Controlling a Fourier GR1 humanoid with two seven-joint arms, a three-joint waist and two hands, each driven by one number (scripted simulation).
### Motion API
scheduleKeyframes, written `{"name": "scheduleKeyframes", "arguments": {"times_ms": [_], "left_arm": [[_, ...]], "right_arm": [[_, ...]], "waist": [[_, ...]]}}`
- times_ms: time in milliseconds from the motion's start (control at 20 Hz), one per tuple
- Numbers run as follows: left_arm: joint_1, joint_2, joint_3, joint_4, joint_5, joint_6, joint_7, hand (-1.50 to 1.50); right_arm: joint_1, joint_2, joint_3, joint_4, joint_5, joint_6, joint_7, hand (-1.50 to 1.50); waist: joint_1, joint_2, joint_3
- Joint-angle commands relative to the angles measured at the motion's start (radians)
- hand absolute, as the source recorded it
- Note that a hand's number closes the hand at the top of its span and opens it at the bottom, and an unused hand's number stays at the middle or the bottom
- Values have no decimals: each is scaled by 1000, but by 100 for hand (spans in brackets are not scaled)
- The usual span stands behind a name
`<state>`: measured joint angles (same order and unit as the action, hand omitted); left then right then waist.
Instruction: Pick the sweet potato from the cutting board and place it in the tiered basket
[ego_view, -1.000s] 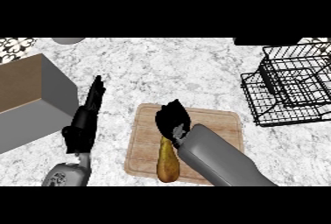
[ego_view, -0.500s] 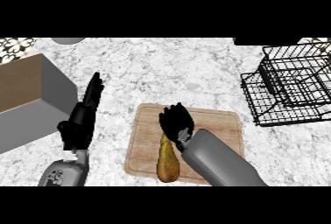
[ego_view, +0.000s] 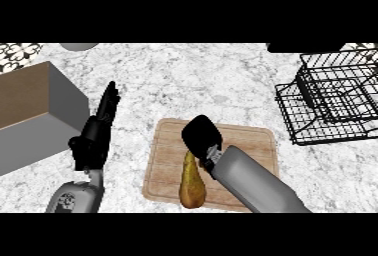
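Observation:
A long yellow-brown pear lies lengthwise on the wooden cutting board (ego_view: 251, 142) at the lower middle. My right hand (ego_view: 201, 135) hovers by the pear's far end, back of the hand up and fingers curled down and close together. I cannot tell whether it touches. The pear shows beside my grey right forearm (ego_view: 251, 182). The black wire tiered basket (ego_view: 336, 97) stands at the right. My left hand (ego_view: 96, 135) rests open left of the board, fingers up.
A grey and brown box (ego_view: 33, 117) stands at the left, close to my left hand. A pale round object (ego_view: 77, 46) shows at the top left edge and a dark object (ego_view: 303, 47) at the top right. Marbled counter lies between board and basket.
My right hand has turned and drawn its spread fingers together by the pear's far end. The left hand has tilted slightly. The pear has not moved.

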<state>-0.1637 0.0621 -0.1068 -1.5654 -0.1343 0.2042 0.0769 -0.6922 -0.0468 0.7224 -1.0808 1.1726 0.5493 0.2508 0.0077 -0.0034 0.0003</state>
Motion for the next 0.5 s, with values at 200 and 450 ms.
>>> {"name": "scheduleKeyframes", "arguments": {"times_ms": [200, 450], "left_arm": [[38, 6, 25, -3, 1, 9, -13, 0], [102, 6, 20, -28, -4, 15, -33, 0]], "right_arm": [[213, -135, -82, -116, 51, -116, 100, 150], [416, -261, -239, -287, 10, -196, 221, 150]], "waist": [[-47, -8, 0], [-75, -17, -1]]}}
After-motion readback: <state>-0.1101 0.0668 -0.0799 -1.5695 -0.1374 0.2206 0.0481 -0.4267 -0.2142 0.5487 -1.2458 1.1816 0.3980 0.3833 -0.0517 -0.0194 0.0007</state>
